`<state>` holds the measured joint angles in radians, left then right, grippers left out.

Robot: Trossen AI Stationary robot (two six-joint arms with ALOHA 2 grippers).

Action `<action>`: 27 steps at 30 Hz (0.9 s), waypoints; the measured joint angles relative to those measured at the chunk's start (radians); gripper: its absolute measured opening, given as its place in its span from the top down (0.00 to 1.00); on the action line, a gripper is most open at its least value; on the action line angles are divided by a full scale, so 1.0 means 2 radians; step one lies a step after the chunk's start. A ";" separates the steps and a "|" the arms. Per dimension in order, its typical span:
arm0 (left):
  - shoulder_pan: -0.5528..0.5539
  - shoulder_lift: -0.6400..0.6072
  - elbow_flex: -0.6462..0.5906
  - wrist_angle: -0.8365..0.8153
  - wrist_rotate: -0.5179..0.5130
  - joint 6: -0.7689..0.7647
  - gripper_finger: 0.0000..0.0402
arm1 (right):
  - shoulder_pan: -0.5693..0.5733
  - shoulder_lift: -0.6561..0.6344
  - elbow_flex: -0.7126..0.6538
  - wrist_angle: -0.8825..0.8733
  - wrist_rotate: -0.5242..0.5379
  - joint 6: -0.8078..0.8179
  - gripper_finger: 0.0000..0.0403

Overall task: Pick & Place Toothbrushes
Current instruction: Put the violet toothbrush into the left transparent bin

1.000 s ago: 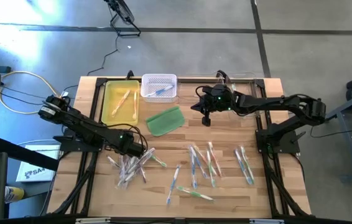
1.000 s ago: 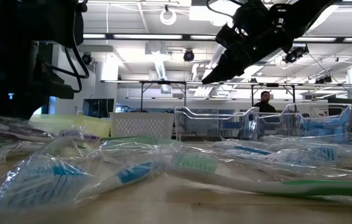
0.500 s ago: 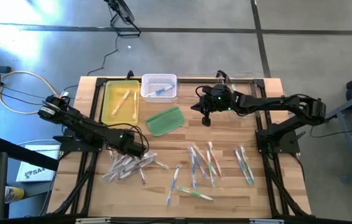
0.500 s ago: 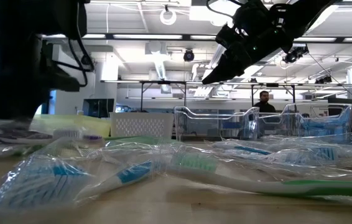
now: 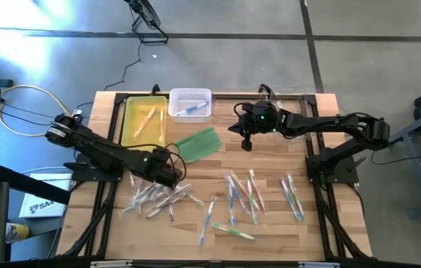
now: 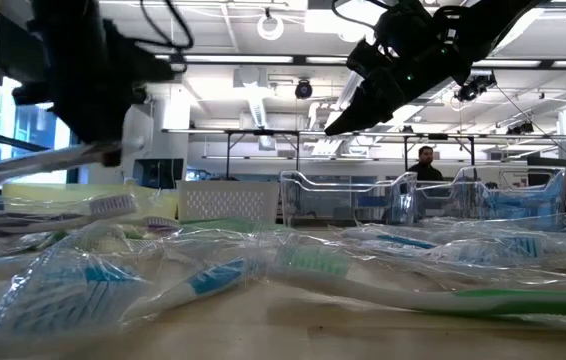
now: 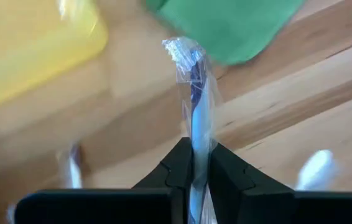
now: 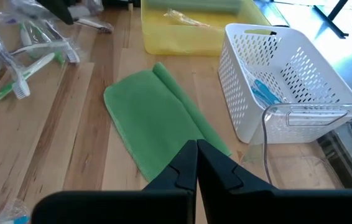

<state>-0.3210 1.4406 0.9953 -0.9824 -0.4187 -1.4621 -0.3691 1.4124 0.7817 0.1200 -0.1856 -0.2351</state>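
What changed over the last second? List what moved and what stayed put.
The left gripper, shut on a wrapped toothbrush, lifted it out of the left pile and swung toward the green pad and yellow tray; the pile was scattered as it left. The right gripper, shut and empty, stayed above the table near the white basket. The toothbrushes outside that pile did not move.

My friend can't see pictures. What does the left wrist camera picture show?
The left hand is shut on a toothbrush in a clear wrapper, which sticks out past its dark fingers. Behind it are the wooden table, a green pad and a yellow tray.
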 joint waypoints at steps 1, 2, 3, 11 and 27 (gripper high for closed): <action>0.000 0.000 0.008 0.000 -0.011 0.011 0.92 | 0.000 0.000 0.000 0.000 0.000 0.000 1.00; 0.000 0.000 0.016 -0.001 -0.024 0.023 0.92 | 0.000 0.000 0.000 0.000 0.000 0.000 1.00; 0.000 0.000 0.024 -0.001 -0.038 0.035 0.91 | 0.000 0.000 0.000 0.000 0.000 0.000 1.00; 0.000 0.000 0.090 0.000 -0.145 0.155 0.91 | 0.000 0.000 0.000 0.000 0.000 0.000 1.00; 0.005 0.000 0.214 0.003 -0.244 0.407 0.93 | 0.000 0.000 0.000 -0.001 0.000 0.000 1.00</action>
<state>-0.3101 1.4406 1.4238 -0.9767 -0.9066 -0.6486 -0.3693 1.4124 0.7818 0.1173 -0.1858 -0.2348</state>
